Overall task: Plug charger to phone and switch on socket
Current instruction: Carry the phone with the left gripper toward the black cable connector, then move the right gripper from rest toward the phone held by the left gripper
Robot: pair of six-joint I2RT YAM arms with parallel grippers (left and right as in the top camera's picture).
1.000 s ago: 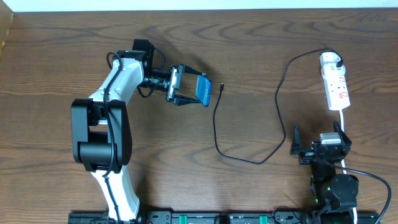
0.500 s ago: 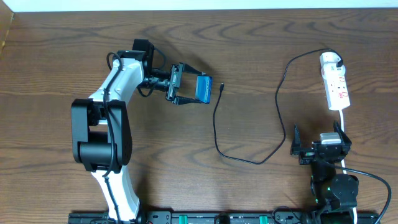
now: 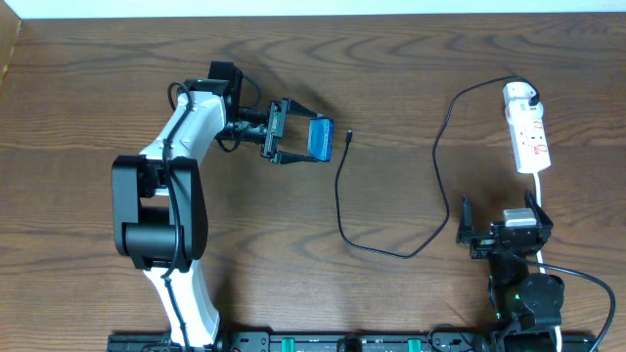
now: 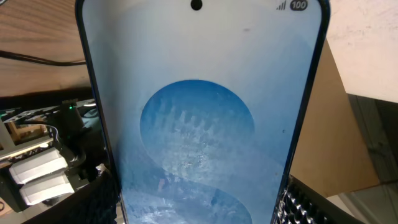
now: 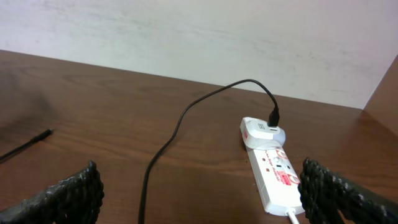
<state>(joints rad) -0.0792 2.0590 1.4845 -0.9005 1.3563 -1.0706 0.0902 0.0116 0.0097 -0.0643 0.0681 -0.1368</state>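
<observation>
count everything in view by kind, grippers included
black-framed smartphone with a bright blue screen: 1
long thin black charger cable with a white plug adapter: 1
narrow white power strip: 1
two-finger grippers: 2 (left gripper, right gripper)
total: 5

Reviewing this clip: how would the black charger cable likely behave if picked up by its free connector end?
The charger lies in loose curves, so it is probably floppy and would sag. It looks thin, likely light, with a small connector tip that may be fiddly to pinch. Its far end is plugged into the socket, which probably anchors it.
</observation>
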